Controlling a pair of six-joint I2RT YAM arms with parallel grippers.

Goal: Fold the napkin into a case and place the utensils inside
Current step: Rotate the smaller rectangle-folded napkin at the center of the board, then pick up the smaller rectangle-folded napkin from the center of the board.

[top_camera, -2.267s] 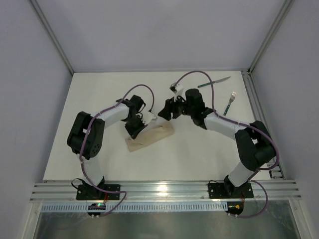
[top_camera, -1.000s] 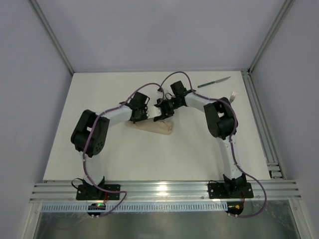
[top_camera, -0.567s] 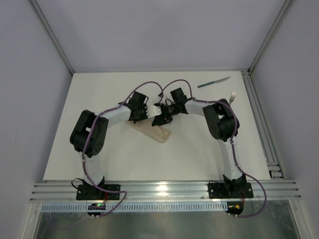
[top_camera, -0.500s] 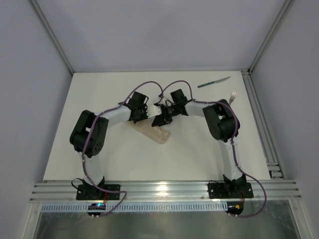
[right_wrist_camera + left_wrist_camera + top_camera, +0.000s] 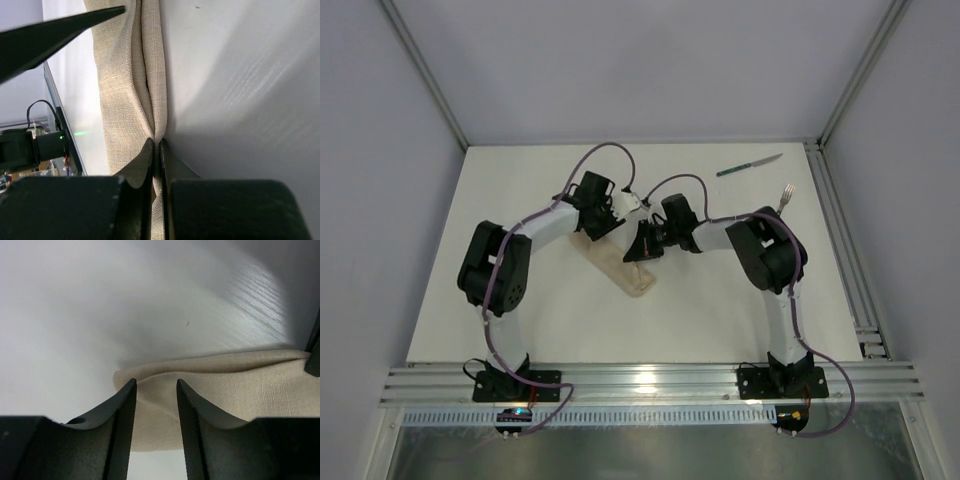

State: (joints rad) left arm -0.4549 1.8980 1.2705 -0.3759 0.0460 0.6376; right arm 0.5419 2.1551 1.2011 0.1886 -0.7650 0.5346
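The napkin (image 5: 240,385) is coarse-woven beige cloth, matt. Under it the table (image 5: 100,315) is smooth white with a faint sheen. Beyond the napkin, the knife (image 5: 750,166) has a metal blade.

a white table (image 5: 520,320) sits inside pale grey walls (image 5: 640,70). a shiny metal rail (image 5: 650,382) runs along its near edge. a tiny green light (image 5: 517,411) glows just below the rail.

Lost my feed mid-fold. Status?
Right gripper shut on napkin edge. Left gripper open over napkin. Knife, fork far right, untouched. No obstruction seen.
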